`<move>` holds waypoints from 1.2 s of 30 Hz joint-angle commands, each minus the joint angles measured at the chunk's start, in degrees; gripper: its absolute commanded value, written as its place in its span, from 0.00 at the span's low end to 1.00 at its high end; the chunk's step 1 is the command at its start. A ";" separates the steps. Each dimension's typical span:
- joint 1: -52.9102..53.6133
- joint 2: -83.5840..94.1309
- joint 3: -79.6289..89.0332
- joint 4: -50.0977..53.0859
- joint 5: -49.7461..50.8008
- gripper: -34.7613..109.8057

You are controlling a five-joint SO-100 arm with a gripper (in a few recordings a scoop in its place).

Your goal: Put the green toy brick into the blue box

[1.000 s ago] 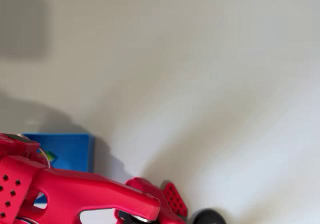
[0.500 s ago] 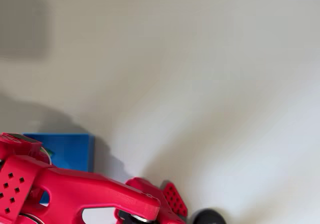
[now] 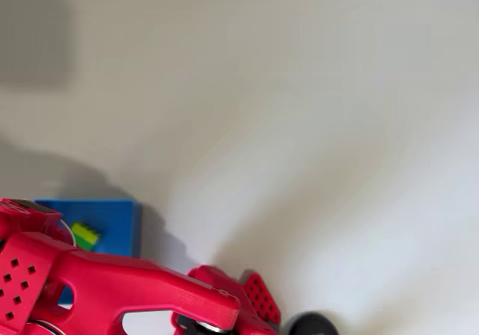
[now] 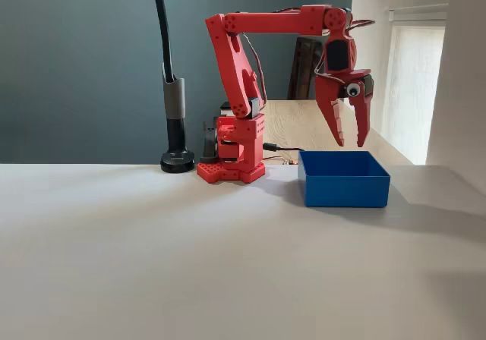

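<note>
The green toy brick lies inside the blue box at the lower left of the overhead view, partly hidden by the red arm. In the fixed view the blue box sits on the table right of the arm's base, and its walls hide the brick. My red gripper hangs straight above the box, fingers pointing down and spread apart, open with nothing between them.
The red arm base stands left of the box. A black lamp stand with a tall pole is left of the base. A wide stretch of white table lies in front.
The green brick has left the gripper and now lies in the blue box in the overhead view. The arm has barely shifted.
</note>
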 commanded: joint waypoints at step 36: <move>60.03 4.75 1.14 -14.15 -11.69 0.24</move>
